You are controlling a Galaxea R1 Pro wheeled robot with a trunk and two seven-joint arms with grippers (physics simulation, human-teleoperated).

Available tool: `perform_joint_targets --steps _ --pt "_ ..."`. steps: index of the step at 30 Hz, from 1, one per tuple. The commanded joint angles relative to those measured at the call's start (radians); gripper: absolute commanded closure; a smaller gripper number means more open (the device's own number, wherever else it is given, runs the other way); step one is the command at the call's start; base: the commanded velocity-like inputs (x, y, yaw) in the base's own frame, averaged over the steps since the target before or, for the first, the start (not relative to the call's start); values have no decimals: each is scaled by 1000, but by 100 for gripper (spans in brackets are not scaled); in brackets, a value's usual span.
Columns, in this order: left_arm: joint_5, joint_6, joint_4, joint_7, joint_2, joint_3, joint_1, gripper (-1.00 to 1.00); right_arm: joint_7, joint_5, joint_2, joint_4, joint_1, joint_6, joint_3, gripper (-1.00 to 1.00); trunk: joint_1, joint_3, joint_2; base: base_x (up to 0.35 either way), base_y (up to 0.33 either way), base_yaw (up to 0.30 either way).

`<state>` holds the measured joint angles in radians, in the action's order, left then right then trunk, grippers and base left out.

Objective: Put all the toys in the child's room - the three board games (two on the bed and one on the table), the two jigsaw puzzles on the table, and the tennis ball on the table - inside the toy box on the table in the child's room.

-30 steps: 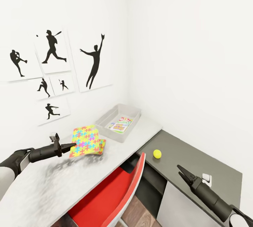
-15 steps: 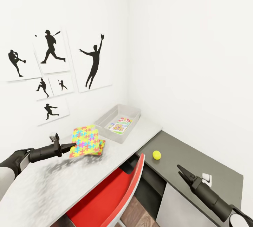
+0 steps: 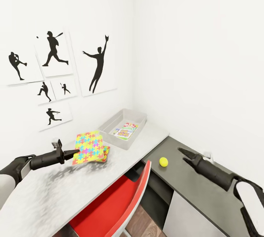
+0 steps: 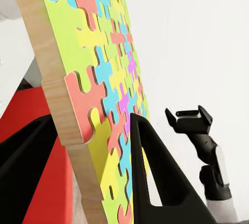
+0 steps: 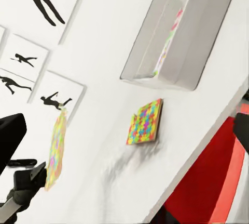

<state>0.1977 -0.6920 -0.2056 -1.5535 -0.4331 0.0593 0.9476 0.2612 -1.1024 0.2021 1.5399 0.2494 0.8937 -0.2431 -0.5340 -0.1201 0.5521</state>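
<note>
My left gripper is shut on the edge of one jigsaw puzzle, a flat multicoloured square held tilted just above the pale table. Up close, the left gripper has that puzzle between both fingers. A second jigsaw puzzle lies flat on the table beneath it. The toy box stands at the back corner with a board game inside. The tennis ball rests on the dark grey section, with my open right gripper just right of it. The right wrist view has the toy box, the lying puzzle and the held puzzle.
A red chair is pushed in under the desk corner, close below the ball. White walls meet right behind the toy box, and baseball silhouette pictures hang on the left one. The dark grey section extends right beneath my right arm.
My right arm has lifted and reached forward over the dark section, ending beside the tennis ball. The left gripper and its puzzle have stayed where they were.
</note>
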Motion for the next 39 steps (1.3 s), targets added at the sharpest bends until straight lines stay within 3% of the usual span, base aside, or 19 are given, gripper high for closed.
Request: perform_joint_targets --steps 1,2,5,10,25,39 --pt "-7 -11 0 -4 0 6 1 100 -54 -6 -3 3 58 33 0 -100 0 -2 2 0 0 0" --pt "-8 -11 0 -3 1 5 1 100 -130 -33 -14 6 119 57 3 -100 0 -2 2 0 0 0" --pt "-8 -11 0 -2 2 5 0 100 -236 -89 -48 10 174 78 5 -100 0 -2 2 0 0 0" --pt "-8 -11 0 -1 3 5 1 100 -295 -116 -68 14 192 89 5 -100 0 -2 2 0 0 0" --pt "-5 -11 5 -10 1 6 0 100 -297 -114 -69 14 191 82 12 -100 0 -1 2 0 0 136" --pt "-3 -17 3 -13 -2 11 0 100 -297 -117 -67 14 191 82 9 -100 53 43 -96 0 0 6"
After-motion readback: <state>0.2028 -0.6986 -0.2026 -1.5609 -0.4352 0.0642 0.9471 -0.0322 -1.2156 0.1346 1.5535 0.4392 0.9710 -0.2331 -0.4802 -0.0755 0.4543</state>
